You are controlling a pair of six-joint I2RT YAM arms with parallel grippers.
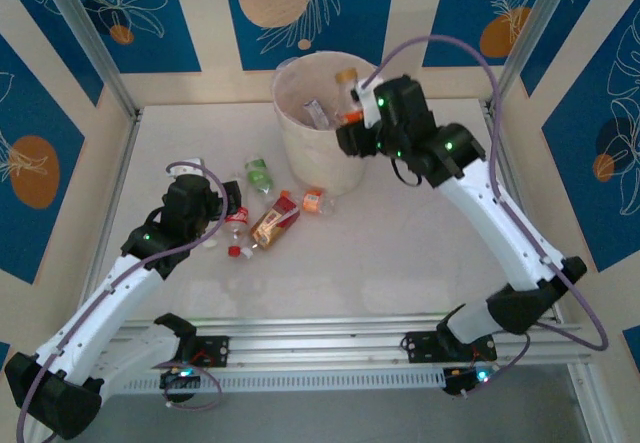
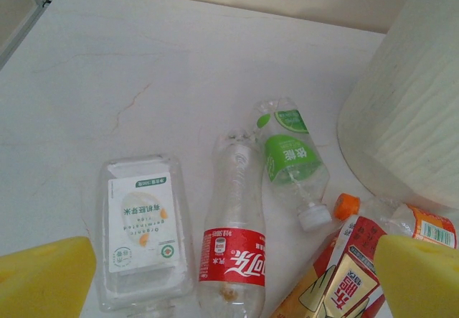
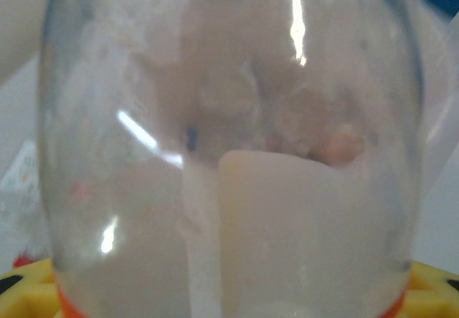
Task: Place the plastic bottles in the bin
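Top external view puts the right gripper (image 1: 353,128) at the right-hand rim of the bin (image 1: 300,148), its jaws clamped on a clear bottle (image 1: 348,90) that hangs over the bin's opening. Another bottle (image 1: 315,113) lies inside the bin against the wall. In the right wrist view the clear bottle (image 3: 229,138) sits so close to the lens that its label cannot be read. An orange band shows at its lower edge, just above the yellow fingers (image 3: 21,293) in the bottom corners. The left gripper (image 2: 233,260) hovers well above the table (image 2: 143,59) with its jaws wide apart and nothing between them. Below it lie a red-labelled bottle (image 2: 233,253), a green-labelled bottle (image 2: 290,160) with a white cap, and a flat clear tub (image 2: 143,232) with a white label. An orange-capped bottle (image 2: 409,225) lies just beside the bin's wall (image 2: 409,117). A bronze-labelled bottle (image 2: 337,282) is cut off by the bottom edge and partly hidden behind the right finger (image 2: 419,275). Whether the bottles on the table touch one another is hard to tell.
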